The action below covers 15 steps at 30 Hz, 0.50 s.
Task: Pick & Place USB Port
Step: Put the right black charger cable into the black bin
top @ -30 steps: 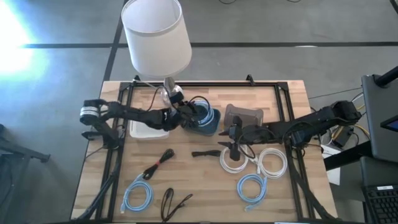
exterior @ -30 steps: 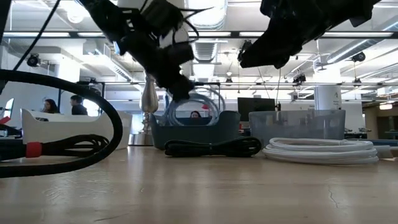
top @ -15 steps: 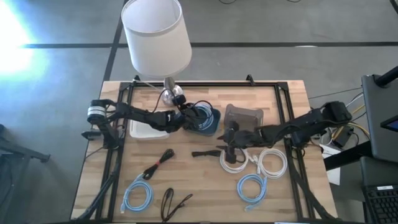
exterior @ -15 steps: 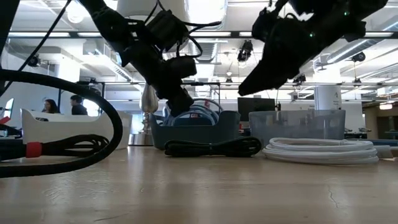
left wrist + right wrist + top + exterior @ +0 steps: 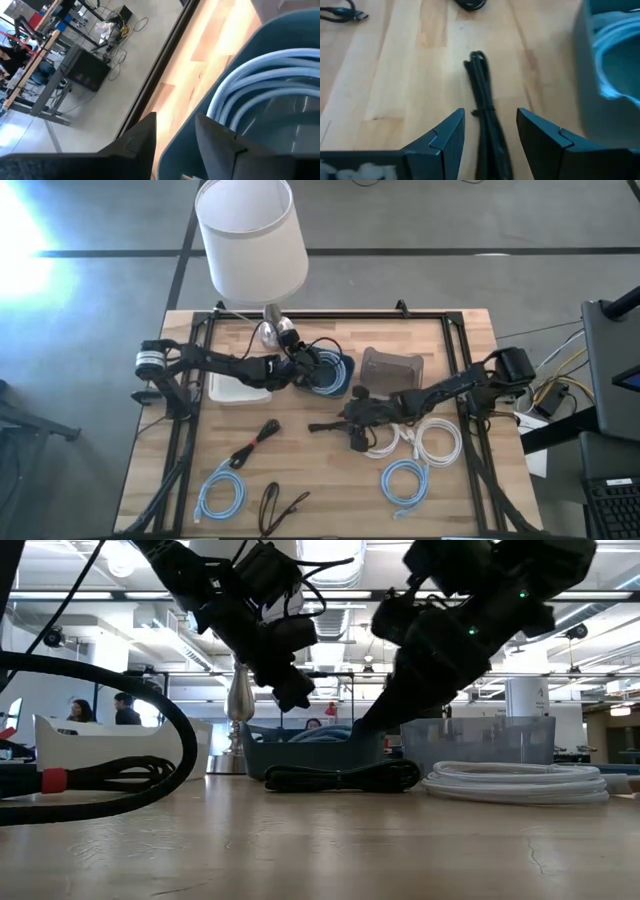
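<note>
A light blue cable coil (image 5: 260, 75) lies inside the blue bowl (image 5: 337, 377) at the table's middle. My left gripper (image 5: 175, 145) hovers open over the bowl's left rim, with nothing between its fingers. A black bundled cable (image 5: 481, 95) lies flat on the wood in front of the bowl. My right gripper (image 5: 490, 142) hangs open just above the bundle's right end. One finger stands on each side of the bundle without touching it.
A lamp with a white shade (image 5: 250, 235) stands at the far edge. A white tray (image 5: 235, 388) lies left of the bowl and a clear grey bin (image 5: 390, 365) right of it. White coils (image 5: 435, 442), light blue coils (image 5: 222, 492) and dark cables (image 5: 255, 442) lie nearer.
My left gripper has opened and let go of the light blue cable, which has sunk from arching above the bowl's rim down into the bowl. My right gripper, still open, has moved toward the table's left and down, over the black bundle.
</note>
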Each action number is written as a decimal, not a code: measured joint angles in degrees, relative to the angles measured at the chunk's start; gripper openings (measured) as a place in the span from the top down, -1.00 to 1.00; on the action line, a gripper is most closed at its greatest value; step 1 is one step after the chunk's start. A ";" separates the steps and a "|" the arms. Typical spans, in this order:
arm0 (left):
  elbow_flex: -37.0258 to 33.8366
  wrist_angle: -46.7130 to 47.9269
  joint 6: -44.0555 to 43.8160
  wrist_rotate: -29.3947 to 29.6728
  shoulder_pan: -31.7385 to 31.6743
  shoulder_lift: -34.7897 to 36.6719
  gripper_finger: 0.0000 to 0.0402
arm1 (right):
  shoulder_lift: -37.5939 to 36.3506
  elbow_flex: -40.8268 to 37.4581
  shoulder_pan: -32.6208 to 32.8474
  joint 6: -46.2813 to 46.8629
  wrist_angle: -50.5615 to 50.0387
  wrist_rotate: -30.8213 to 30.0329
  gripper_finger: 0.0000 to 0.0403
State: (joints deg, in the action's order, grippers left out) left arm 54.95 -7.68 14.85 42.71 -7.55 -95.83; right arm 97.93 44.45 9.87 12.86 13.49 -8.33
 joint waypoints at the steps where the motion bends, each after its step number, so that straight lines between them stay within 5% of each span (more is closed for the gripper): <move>1: 0.28 0.22 -0.22 -0.02 0.00 0.00 0.27 | 0.76 0.76 -0.01 -0.01 -0.12 0.82 0.14; 15: 1.64 0.85 -1.58 -0.13 0.27 0.11 0.27 | 9.57 12.70 -0.01 0.04 -19.72 1.34 0.14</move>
State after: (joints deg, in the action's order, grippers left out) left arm 56.59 -6.83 13.28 42.59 -7.28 -95.72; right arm 107.50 57.15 9.86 12.91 -6.23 -6.98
